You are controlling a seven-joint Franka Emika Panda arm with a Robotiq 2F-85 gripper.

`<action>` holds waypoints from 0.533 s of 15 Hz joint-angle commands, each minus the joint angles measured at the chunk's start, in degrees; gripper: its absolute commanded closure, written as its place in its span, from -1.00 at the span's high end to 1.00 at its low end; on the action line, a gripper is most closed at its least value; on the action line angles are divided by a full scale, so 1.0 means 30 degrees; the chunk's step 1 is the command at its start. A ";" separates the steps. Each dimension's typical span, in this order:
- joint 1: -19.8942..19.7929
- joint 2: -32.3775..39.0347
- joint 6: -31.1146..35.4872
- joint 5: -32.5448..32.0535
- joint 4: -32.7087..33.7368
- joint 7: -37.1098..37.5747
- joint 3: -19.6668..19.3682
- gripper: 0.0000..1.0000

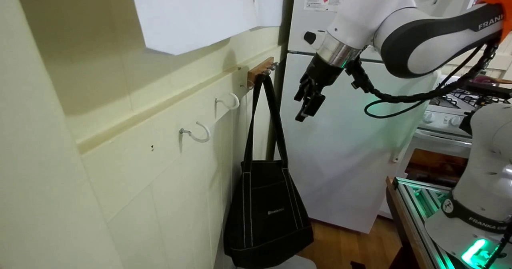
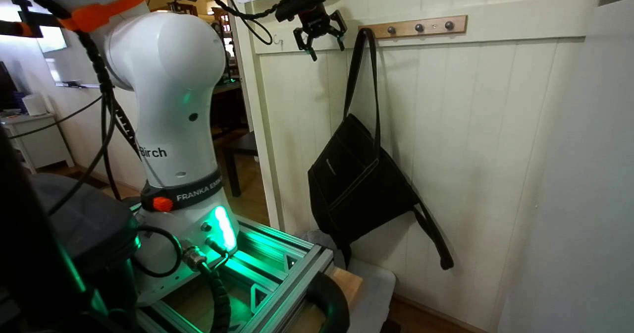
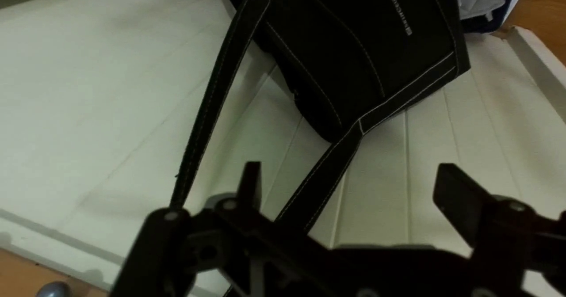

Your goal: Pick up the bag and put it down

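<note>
The black fabric bag [image 1: 268,213] hangs on the wall by its long straps [image 1: 276,117] from the end knob of a wooden peg rail [image 1: 256,73]. In an exterior view the bag body [image 2: 356,184] hangs tilted, and another strap [image 2: 436,236] dangles loose below it. My gripper [image 1: 302,108] is open and empty, beside the upper straps and apart from them; it also shows in an exterior view [image 2: 328,53]. In the wrist view the bag [image 3: 336,45] is at the top. One strap runs down behind the left finger of the open gripper [image 3: 349,166].
The wall has two white hooks [image 1: 196,135] along from the peg rail and white sheets [image 1: 196,13] above it. A white fridge [image 1: 340,161] stands beside the bag. The robot's metal mount [image 2: 302,278] and a white surface [image 2: 379,283] lie below.
</note>
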 commanded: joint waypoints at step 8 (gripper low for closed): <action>-0.2496 0.1030 0.2426 -0.5514 0.0113 0.2054 0.0394 1.00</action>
